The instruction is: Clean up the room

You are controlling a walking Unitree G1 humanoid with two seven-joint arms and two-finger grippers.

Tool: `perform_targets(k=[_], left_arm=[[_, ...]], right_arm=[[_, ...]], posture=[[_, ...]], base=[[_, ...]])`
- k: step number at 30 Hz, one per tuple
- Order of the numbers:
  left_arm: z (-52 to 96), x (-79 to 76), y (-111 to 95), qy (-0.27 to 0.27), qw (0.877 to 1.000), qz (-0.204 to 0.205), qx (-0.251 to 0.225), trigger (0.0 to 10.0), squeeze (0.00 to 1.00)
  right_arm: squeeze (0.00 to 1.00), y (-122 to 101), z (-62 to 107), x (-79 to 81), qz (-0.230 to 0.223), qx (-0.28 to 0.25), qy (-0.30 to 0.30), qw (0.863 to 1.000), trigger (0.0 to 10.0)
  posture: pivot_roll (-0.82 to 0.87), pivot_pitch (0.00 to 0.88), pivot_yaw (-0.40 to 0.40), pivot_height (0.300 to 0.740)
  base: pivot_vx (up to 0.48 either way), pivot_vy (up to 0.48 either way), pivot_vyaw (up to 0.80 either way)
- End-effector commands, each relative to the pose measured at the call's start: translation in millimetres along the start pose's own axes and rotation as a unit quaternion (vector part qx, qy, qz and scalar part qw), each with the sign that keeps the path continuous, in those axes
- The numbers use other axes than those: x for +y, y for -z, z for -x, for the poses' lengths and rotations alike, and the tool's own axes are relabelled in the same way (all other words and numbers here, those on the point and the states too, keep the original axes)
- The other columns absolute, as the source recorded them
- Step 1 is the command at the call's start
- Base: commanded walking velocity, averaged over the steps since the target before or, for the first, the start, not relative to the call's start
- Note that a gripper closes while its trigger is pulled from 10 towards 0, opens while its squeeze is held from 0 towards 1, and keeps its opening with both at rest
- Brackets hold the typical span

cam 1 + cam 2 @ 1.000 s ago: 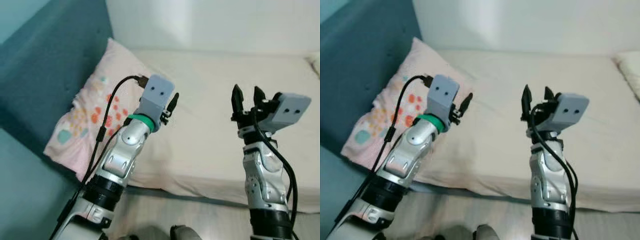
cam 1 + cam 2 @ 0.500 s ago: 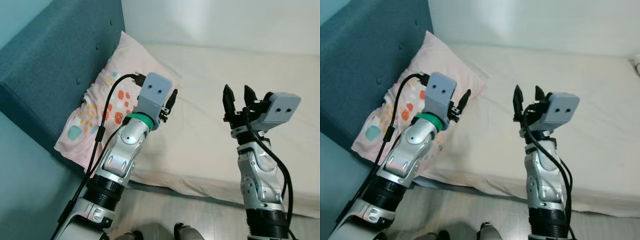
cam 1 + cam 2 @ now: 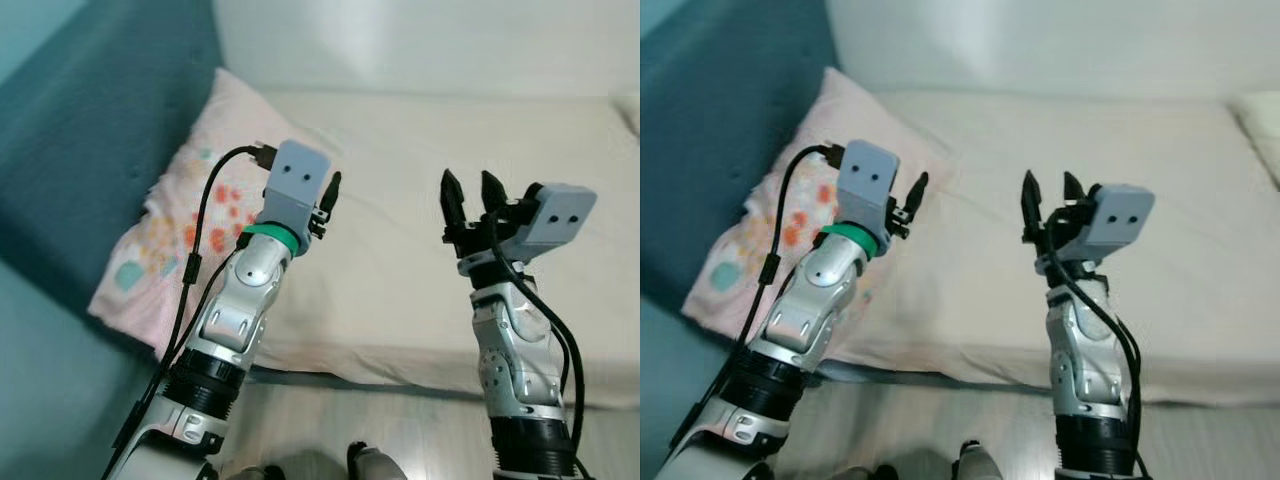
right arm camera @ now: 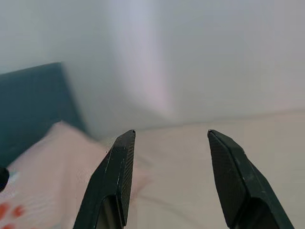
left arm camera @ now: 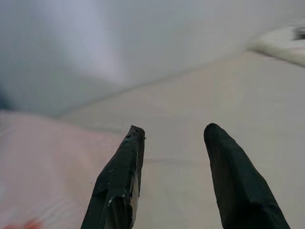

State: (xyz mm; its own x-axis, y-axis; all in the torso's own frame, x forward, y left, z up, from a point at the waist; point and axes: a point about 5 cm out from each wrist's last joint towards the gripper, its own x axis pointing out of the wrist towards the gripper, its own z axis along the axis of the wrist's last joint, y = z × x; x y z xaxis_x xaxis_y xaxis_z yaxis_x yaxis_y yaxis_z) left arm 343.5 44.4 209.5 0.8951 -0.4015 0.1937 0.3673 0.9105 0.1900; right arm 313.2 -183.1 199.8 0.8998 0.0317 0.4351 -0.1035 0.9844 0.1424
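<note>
In the left eye view, a pale pink rectangular pillow printed with orange and teal blobs [image 3: 195, 225] lies at the head end of a bed with a cream sheet [image 3: 420, 250], leaning against a dark teal padded headboard [image 3: 90, 140] on the robot's left. The pillow's long axis runs from the near bed edge up and away toward the white wall. The left gripper [image 3: 328, 197] is raised just over the pillow's inner edge, so it looks to be the nearer arm; the pillow lies to the left of and below its tips. The right gripper [image 3: 468, 200] is raised over bare sheet, well apart from the pillow, its jaws spread and empty. In the right eye view, the same layout appears, with a second pale cushion corner [image 3: 1262, 125] at the far right edge of the bed. In the left wrist view, the two black fingers [image 5: 119, 186] stand apart and hold nothing, pointing along the sheet, with the pink pillow blurred to one side of them. In the right wrist view, the black fingers [image 4: 116, 179] are also parted and empty, aimed toward the wall, with the pillow and headboard off beside one finger.
</note>
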Motion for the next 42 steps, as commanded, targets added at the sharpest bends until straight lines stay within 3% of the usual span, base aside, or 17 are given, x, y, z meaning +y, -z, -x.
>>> perform_targets(k=[1,21,26,29,31,32,33,38,39,42], left_arm=[[1.0,-1.9,5,0.002,1.000,-0.001,0.008,10.0,0.00],[1.0,-2.4,5,0.005,1.000,-0.001,0.011,10.0,0.00],[1.6,-0.2,7,0.000,1.000,-0.004,0.011,10.0,0.00],[5.9,9.7,12,-0.019,1.000,-0.016,0.018,10.0,0.00],[16.7,34.7,22,-0.075,0.996,-0.035,0.033,10.0,0.00],[16.7,34.7,22,-0.075,0.996,-0.035,0.033,10.0,0.00],[22.8,45.6,25,-0.099,0.993,-0.043,0.040,10.0,0.00],[29.2,53.8,28,-0.115,0.991,-0.047,0.043,10.0,0.00],[37.2,59.5,29,-0.123,0.990,-0.050,0.043,10.0,0.00],[40.6,59.7,29,-0.121,0.990,-0.054,0.039,10.0,0.00]], right_arm=[[0.00,4,2.8,-2.8,-0.009,0.010,0.008,1.000,10.0],[0.00,3,1.7,-3.5,-0.015,0.012,0.013,1.000,10.0],[0.00,8,-0.6,4.4,0.006,0.025,-0.015,1.000,10.0],[0.00,12,-3.5,14.7,0.016,0.034,-0.040,0.998,10.0],[0.00,19,-8.2,29.3,0.007,0.044,-0.073,0.996,10.0],[0.00,19,-8.2,29.3,0.007,0.044,-0.073,0.996,10.0],[0.00,22,-10.3,34.8,0.002,0.049,-0.085,0.995,10.0],[0.00,24,-12.3,38.9,-0.003,0.053,-0.095,0.994,10.0],[0.00,28,-14.7,41.7,-0.020,0.062,-0.099,0.993,10.0],[0.00,34,-15.3,41.5,-0.037,0.072,-0.092,0.992,10.0]], posture=[[-0.18,0.066,0.094,0.740],[-0.19,0.072,0.099,0.740],[-0.18,0.068,0.094,0.740],[-0.17,0.066,0.082,0.740],[-0.13,0.063,0.055,0.740],[-0.13,0.063,0.055,0.740],[-0.12,0.061,0.041,0.740],[-0.09,0.057,0.026,0.740],[-0.07,0.052,0.017,0.740],[-0.07,0.049,0.012,0.740]], base=[[0.000,0.000,-0.80],[0.000,0.000,-0.80],[0.000,0.000,0.54],[0.000,0.000,0.75],[0.000,0.000,0.74],[0.000,0.000,0.74],[0.000,0.000,0.74],[0.000,0.000,0.74],[0.000,0.000,0.73],[0.000,0.000,0.48]])
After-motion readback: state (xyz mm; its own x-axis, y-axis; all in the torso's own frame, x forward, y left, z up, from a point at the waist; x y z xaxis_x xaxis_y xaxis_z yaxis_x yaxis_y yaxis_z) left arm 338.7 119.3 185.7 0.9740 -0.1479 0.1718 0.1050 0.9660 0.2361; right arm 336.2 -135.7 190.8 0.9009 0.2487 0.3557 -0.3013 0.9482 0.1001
